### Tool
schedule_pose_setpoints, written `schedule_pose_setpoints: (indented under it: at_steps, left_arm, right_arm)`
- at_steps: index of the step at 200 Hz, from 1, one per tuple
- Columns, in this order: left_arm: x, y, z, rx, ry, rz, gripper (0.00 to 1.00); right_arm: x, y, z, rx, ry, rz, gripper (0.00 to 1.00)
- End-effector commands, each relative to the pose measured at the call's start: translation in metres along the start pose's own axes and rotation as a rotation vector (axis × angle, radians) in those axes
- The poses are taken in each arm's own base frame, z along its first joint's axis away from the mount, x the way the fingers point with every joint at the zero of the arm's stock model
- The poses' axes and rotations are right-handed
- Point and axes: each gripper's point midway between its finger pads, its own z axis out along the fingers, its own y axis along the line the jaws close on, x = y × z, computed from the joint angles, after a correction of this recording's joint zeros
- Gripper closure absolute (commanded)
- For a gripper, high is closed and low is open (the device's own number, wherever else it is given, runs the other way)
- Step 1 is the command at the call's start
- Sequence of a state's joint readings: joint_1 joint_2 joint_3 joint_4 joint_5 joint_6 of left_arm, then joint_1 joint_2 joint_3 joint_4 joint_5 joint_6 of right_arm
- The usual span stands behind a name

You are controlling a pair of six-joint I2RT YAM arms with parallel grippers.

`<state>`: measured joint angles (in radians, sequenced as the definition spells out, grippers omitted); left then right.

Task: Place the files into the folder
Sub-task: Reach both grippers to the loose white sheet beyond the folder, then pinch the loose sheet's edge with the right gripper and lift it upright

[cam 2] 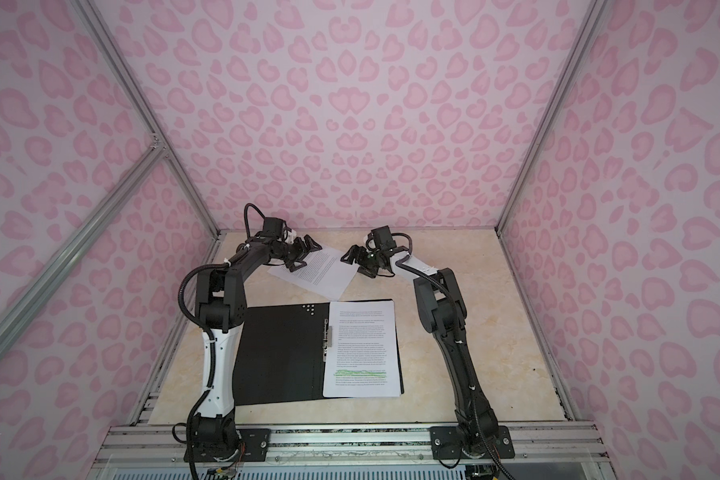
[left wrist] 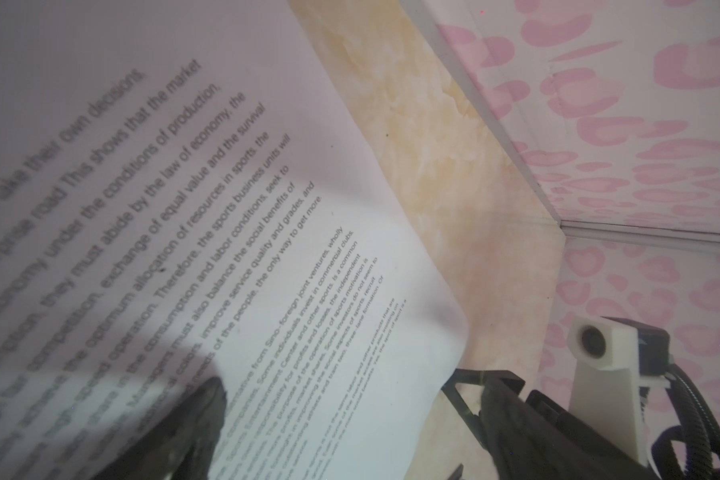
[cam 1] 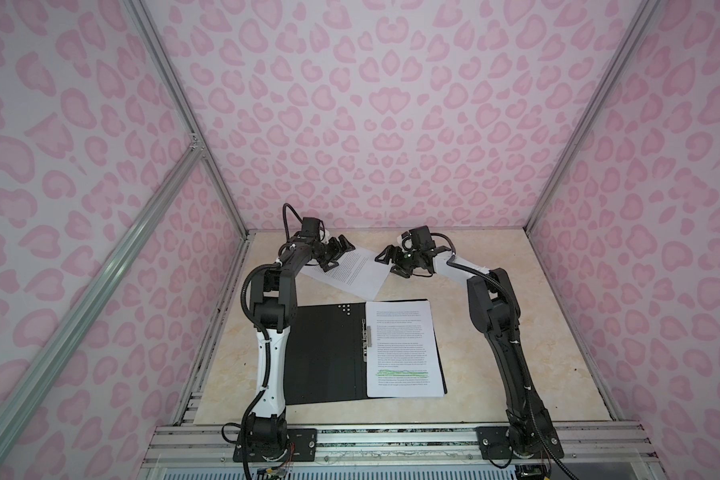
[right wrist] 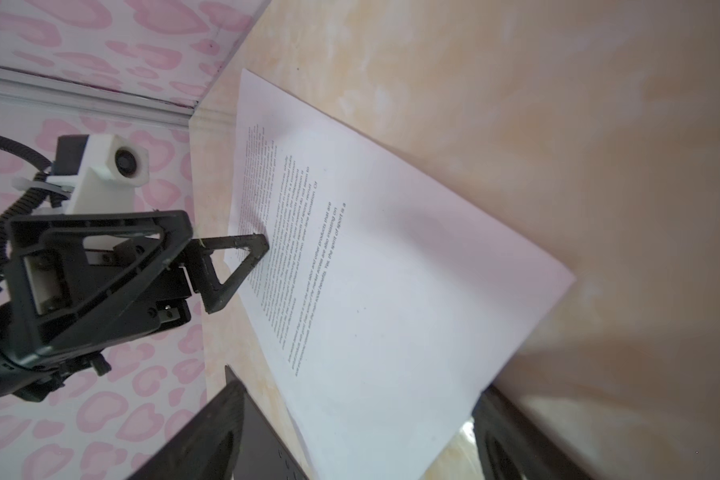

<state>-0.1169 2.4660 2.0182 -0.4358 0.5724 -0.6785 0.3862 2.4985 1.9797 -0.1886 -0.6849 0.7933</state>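
The beige marbled worktop (cam 1: pixel 566 332) carries everything, and the largest thing on it is the one folder (cam 1: pixel 325 357), lying open and flat near the front with its black inside up. Its right half is covered by white printed files (cam 1: pixel 404 349), squared up beside the metal clip (cam 1: pixel 366 336) on the spine. The top page has green highlighted lines low down, and how many pages lie under it I cannot count from here. Behind the folder, near the back wall, one more sheet (cam 1: pixel 350 272) lies askew on the worktop, well outside the covers. It is the only loose page I can see. So most of the job looks done to me: this last sheet has to go onto the pile, and the cover perhaps has to be shut. Two arms reach toward that sheet, one from each side. The left claw (cam 1: pixel 338 254) stands with its jaws spread wide at the sheet's left edge, one finger low over the print, gripping nothing. Whether it presses the paper I cannot tell. The right claw (cam 1: pixel 387 264) is also spread open, just off the sheet's right corner, and empty.
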Motion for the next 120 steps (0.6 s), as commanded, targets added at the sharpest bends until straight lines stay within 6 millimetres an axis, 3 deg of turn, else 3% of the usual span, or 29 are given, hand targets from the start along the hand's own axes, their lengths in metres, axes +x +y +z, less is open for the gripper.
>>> schedule_pose_setpoints:
  at_steps: [1, 47, 78, 98, 120]
  left_arm:
    - [0.031, 0.033, 0.012, -0.119, 0.098, -0.086, 0.03]
    - [0.033, 0.036, 0.014, -0.127, 0.106, -0.086, 0.03]
    - [0.034, 0.035, 0.014, -0.123, 0.112, -0.087, 0.03]
    - [0.033, 0.029, 0.011, -0.104, 0.11, -0.081, 0.03]
    - [0.027, 0.006, 0.0, -0.04, 0.1, -0.031, 0.02]
  right_arm:
    - [0.006, -0.007, 0.009, 0.005, 0.01, 0.036, 0.15]
    - [-0.001, 0.032, 0.0, -0.097, -0.025, -0.062, 0.23]
    - [-0.006, 0.025, -0.001, -0.06, -0.049, -0.05, 0.37]
    - [-0.009, 0.017, 0.002, -0.055, -0.056, -0.008, 0.5]
    - [-0.01, 0.014, 0.003, -0.048, -0.069, 0.009, 0.78]
